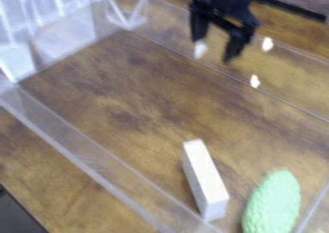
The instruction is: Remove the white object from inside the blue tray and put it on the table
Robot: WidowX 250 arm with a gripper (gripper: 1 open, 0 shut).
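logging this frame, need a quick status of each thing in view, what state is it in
gripper: open, empty, raised at the far side
white object: lying flat on the table, ungripped, beside the green lump
green lump: lying at the near right corner, untouched
table: bare dark wood across its middle
clear walls: upright around the table
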